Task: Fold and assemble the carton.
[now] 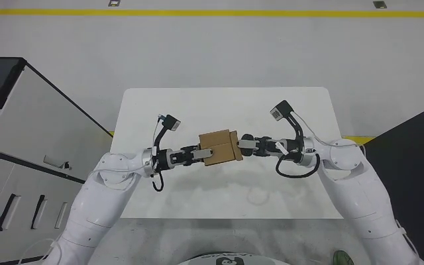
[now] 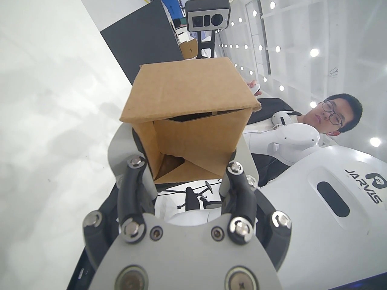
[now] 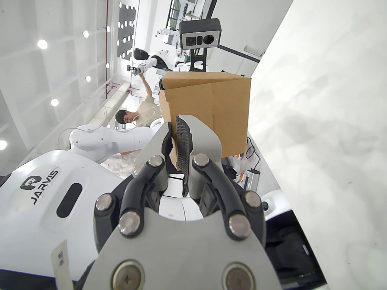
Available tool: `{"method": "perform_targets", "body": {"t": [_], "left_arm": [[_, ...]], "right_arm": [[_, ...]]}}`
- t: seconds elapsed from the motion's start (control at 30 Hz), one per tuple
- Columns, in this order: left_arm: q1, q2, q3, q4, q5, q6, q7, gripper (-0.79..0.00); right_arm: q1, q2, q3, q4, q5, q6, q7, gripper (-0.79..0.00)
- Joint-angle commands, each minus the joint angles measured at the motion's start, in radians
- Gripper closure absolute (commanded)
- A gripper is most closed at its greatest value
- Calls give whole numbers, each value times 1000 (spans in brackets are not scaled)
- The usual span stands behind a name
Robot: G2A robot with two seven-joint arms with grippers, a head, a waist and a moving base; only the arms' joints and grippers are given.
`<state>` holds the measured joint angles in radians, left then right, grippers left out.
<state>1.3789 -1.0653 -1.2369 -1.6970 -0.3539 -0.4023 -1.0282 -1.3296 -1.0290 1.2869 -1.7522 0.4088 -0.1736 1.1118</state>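
Top view: white tabletop (image 1: pixel 225 106), carton (image 1: pixel 219 147) held over its middle between both arms, long axis arm to arm. Left wrist view shows its open mouth, with the left fingers (image 2: pixel 245 155) wide astride it. Right wrist view shows closed walls, with the right fingers (image 3: pixel 203 135) narrow, pinching an edge.

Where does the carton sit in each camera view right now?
Top view: carton at mid-picture, over the white table.
Left wrist view: carton in the centre, its open end toward the camera, between the fingers of the left pincer.
Right wrist view: carton in the centre, with the right pincer pinching its near edge.
Shared landmark: the white table.
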Motion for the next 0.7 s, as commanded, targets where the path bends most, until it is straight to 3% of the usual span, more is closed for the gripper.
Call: {"method": "perform_targets", "body": {"t": [0.0,0.23,0.67], "left_arm": [[-2,0,2,2,2,0,2,0],[-7,2,6,5,18,11,13,0],[-10,6,14,0,47,20,19,0]], "right_arm": [[2,1,0,-1,-9,1,2,-95],[1,6,5,-8,-38,7,4,-206],[12,14,1,-17,-113,24,6,-194]]}}
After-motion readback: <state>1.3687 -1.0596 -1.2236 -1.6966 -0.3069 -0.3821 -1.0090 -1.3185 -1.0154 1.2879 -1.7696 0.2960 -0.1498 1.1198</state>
